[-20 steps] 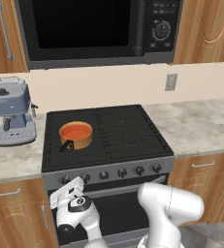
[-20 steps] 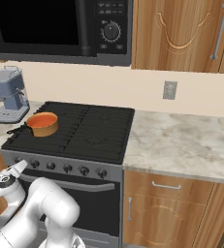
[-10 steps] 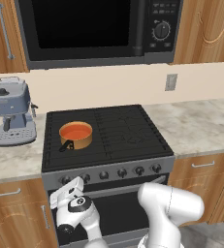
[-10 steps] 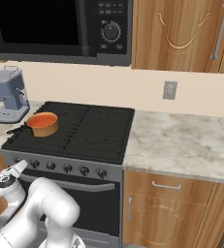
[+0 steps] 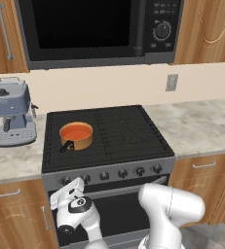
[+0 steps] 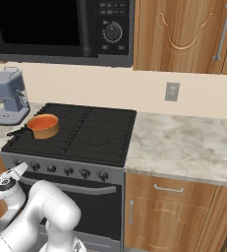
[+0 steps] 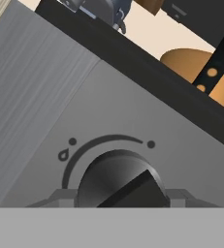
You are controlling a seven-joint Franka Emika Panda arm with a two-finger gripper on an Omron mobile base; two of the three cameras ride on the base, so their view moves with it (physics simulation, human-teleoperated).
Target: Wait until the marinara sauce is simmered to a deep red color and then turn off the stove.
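Saucepan (image 5: pixel 76 135) sits on near-left burner of stove (image 5: pixel 128 131), handle pointing near-left; marinara sauce (image 5: pixel 76 131) inside looks orange, not deep red yet, so probably just waiting; gripper (image 5: pixel 65 190) parked low at front strip, fingers pinching leftmost knob (image 7: pixel 120 180), likely pre-gripped so burner can be cut fast; coffee machine (image 5: pixel 10 113) on counter, left of stove.

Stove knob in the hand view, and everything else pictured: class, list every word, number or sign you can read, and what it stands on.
Words or numbers: none readable.
Grey steel stove front: an arc with a flame mark and two dots around the round black knob.
Black microwave button panel: markings too small to read.
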